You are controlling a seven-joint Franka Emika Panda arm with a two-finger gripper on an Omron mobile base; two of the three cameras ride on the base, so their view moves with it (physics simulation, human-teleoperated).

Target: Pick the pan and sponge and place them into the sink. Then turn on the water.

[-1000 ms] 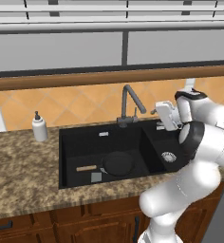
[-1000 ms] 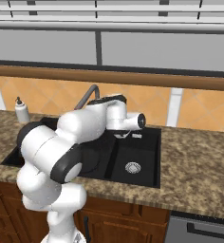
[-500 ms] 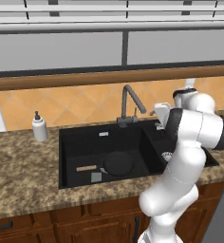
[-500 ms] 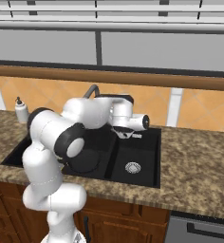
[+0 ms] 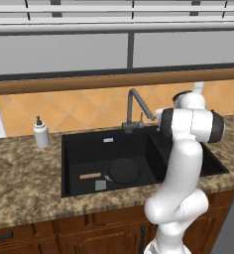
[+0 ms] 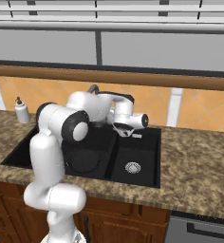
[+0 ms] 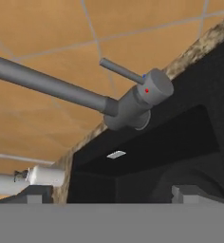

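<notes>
The black pan [image 5: 123, 171] lies flat in the wide basin of the black sink [image 5: 68, 163], its tan handle pointing left. The grey-blue sponge [image 5: 100, 185] rests on the basin floor just in front of that handle. My gripper [image 6: 123, 129] hovers open over the sink, close to the dark grey faucet [image 5: 136, 106], holding nothing. In the hand view the faucet's body [image 7: 137, 102] and its thin lever [image 7: 121, 71] are just ahead, and the fingertips [image 7: 187, 193] stand wide apart. No water shows under the spout.
A white soap pump bottle [image 5: 40, 133] stands on the granite counter [image 5: 25, 183] left of the sink. The narrower basin [image 6: 147, 161] has a round silver drain [image 6: 132, 167]. An orange tiled wall rises behind the faucet, under a wooden ledge.
My elbow has swung up and to the left, so the arm now stands more upright. The hand stays beside the faucet. Pan and sponge have not moved.
</notes>
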